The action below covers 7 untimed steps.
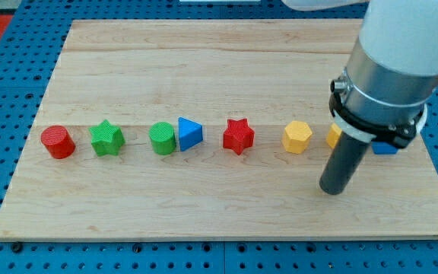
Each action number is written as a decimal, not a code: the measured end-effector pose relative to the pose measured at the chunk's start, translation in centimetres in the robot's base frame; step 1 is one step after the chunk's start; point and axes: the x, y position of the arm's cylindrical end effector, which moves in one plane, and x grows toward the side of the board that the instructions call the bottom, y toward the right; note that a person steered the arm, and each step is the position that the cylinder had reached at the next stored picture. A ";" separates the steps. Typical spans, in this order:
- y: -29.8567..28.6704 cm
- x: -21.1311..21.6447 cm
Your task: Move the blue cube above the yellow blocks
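The blue cube (386,148) sits at the view's right, mostly hidden behind my arm; only its lower edge shows. A yellow hexagon block (297,137) lies left of it. A second yellow block (333,137) shows only as a sliver beside the rod. My tip (332,190) rests on the board below and between the two yellow blocks, left of and below the blue cube. It touches no block that I can see.
In a row across the wooden board (204,213), from the view's left: a red cylinder (57,142), a green star (106,138), a green cylinder (161,138), a blue triangle (189,134), a red star (239,136). The arm's housing (394,68) covers the upper right.
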 end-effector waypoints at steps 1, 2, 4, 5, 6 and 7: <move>1.1 -2.4; 2.2 1.0; 9.0 -1.1; 9.8 -2.3; 9.3 -3.3; 11.8 -3.7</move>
